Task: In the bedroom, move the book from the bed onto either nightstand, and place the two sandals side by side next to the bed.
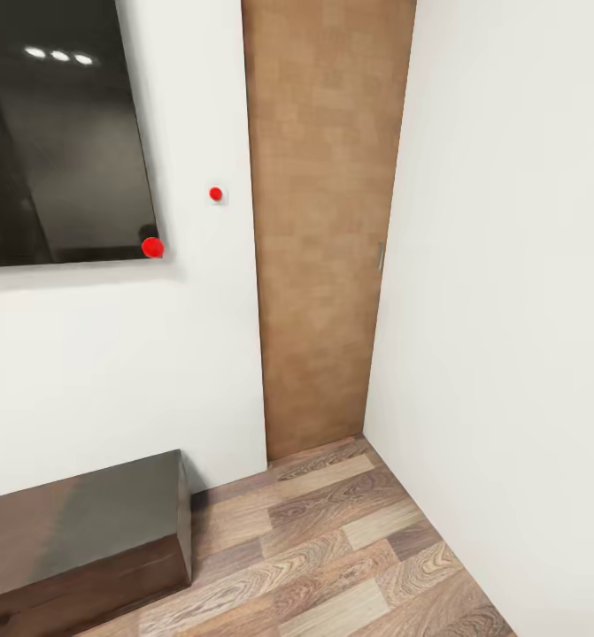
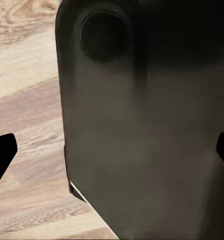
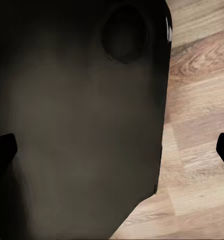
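Observation:
The book, the bed, the nightstand and the sandals are out of view. I face a corner of white walls over a brown wood-plank floor [image 1: 350, 540]. In the left wrist view my left gripper [image 2: 112, 152] is open, its black fingertips [image 2: 1, 155] far apart at the frame's edges, with a dark part of the robot's body [image 2: 142, 130] and floor behind. In the right wrist view my right gripper [image 3: 114, 150] is likewise open, with the same dark body [image 3: 81, 125] and plank floor [image 3: 197, 125] behind. Nothing sits between either pair of fingers.
A brown wooden door [image 1: 323, 230] stands closed in the corner ahead. A black wall screen [image 1: 57, 133] hangs at the left with two red dots [image 1: 153, 247] near it. A long glossy dark-brown low cabinet [image 1: 75, 531] stands against the left wall.

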You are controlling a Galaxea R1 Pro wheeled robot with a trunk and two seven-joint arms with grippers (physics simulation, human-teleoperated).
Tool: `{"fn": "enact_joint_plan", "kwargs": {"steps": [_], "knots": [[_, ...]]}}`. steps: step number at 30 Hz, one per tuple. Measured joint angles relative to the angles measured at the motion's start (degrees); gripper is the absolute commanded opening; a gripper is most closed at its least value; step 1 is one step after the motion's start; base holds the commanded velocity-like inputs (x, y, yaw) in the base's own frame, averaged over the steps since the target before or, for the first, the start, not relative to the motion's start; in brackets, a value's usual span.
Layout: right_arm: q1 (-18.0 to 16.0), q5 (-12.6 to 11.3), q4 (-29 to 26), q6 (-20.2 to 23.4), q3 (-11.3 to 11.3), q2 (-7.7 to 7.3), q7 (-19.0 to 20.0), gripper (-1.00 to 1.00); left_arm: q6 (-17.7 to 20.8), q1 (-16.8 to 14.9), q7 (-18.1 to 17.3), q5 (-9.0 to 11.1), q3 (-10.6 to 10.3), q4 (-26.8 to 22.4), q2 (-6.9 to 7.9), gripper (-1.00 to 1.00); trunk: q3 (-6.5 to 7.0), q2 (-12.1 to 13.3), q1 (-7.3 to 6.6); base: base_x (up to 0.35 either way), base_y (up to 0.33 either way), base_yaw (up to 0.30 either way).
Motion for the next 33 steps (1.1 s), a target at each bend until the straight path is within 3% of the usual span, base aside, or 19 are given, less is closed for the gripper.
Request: {"fn": "enact_joint_plan", "kwargs": {"steps": [4, 33], "knots": [[-0.52, 0.37, -0.60, 0.07, 0.33, 0.54, 0.35, 1.00, 0.00, 0.88, 0.08, -0.16, 0.00, -0.02, 0.70, 1.00, 0.01, 0.00, 0.00, 0.000, 0.000, 0.000], [-0.52, 0.37, -0.60, 0.07, 0.33, 0.54, 0.35, 1.00, 0.00, 0.88, 0.08, -0.16, 0.00, -0.02, 0.70, 1.00, 0.02, 0.00, 0.00, 0.000, 0.000, 0.000]]}}
